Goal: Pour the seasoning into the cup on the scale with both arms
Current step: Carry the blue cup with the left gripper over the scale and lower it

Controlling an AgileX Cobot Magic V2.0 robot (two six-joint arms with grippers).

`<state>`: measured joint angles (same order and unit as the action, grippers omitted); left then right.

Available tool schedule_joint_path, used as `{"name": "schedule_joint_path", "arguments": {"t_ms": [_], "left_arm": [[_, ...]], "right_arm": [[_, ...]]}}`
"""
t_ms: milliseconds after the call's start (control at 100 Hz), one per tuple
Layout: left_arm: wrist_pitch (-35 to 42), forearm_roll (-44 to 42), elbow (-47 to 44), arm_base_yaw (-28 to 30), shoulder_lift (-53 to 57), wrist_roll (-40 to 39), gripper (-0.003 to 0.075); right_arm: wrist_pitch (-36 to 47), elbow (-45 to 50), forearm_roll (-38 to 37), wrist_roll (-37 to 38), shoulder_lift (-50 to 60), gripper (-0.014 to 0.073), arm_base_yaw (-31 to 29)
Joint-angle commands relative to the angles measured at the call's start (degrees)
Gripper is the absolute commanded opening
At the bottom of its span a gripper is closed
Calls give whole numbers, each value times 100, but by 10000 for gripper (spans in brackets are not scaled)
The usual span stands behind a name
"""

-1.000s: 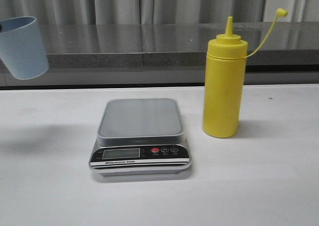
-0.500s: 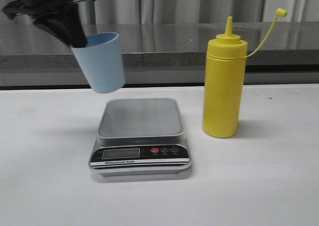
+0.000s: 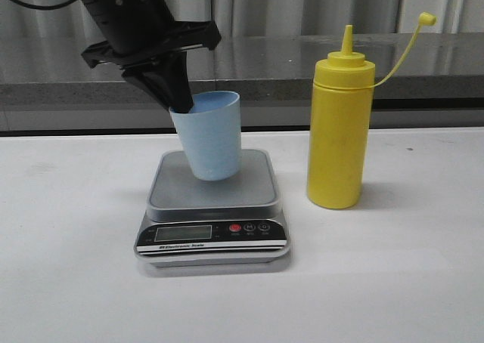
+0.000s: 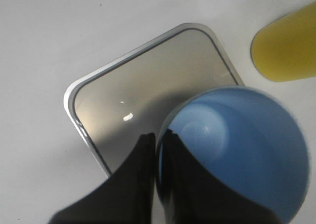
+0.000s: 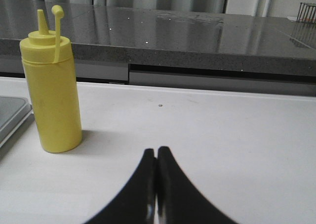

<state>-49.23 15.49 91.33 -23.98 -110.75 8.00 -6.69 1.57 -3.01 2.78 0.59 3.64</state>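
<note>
Lower the cup (image 3: 214, 140), tilted and pinched at its rim by your left pincer (image 3: 180, 105), level onto the scale (image 3: 212, 180) platform centre before letting go.

Front view: low, level camera facing forward across the white table (image 3: 423, 282) toward a grey counter and curtains, close to the scale (image 3: 213, 207). Left wrist view: looks steeply down from just above the scale platform, very near, past the rim of the blue cup (image 4: 237, 150). Right wrist view: low and near-horizontal, set back over the table, facing the counter. All three views share the yellow squeeze bottle (image 3: 339, 124); all three also show part of the scale
</note>
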Motion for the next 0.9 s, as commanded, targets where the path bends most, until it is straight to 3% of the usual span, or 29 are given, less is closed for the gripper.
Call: {"name": "schedule_joint_path", "arguments": {"t_ms": [0, 430, 540, 720, 810, 890], "left_arm": [[156, 76, 193, -21, 246, -21, -20], [156, 76, 193, -21, 221, -21, 9], [156, 76, 193, -21, 221, -21, 125], [122, 110, 193, -21, 221, -21, 402], [119, 147, 193, -21, 221, -21, 467], [119, 176, 193, -21, 221, -21, 474]], "right_arm": [[480, -120, -19, -32, 118, -68, -35], [480, -120, -19, -32, 118, -68, -35], [480, -120, -19, -32, 118, -68, -35], [480, -120, -19, -32, 118, -68, -35], [480, -120, -19, -32, 118, -68, -35], [480, -120, -19, -32, 118, -68, -35]]}}
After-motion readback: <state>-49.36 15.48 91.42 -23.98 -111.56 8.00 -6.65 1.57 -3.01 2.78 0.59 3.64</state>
